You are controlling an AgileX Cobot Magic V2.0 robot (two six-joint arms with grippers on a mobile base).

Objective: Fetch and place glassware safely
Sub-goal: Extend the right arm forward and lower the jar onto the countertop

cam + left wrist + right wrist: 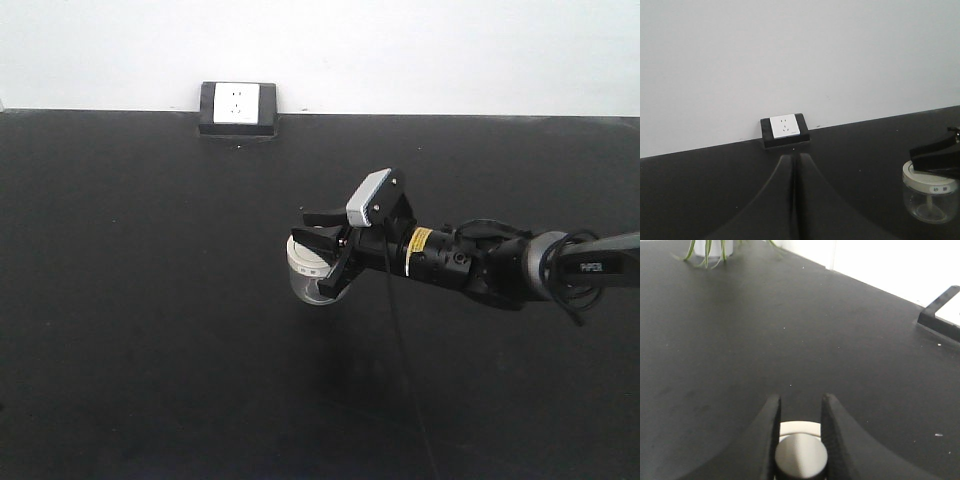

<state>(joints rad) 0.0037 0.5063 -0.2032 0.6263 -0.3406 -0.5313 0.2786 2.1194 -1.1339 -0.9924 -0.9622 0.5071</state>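
Right gripper [328, 252], we see, clenches the knob of the lidded glass jar [309, 278] near the black table's [150, 330] centre, at five o'clock from the wall socket [238, 106]; fetching looks done, placing remains.

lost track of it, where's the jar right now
In the front view the jar sits mid-table, held by its lid knob in the right gripper, in front of and right of the wall socket.
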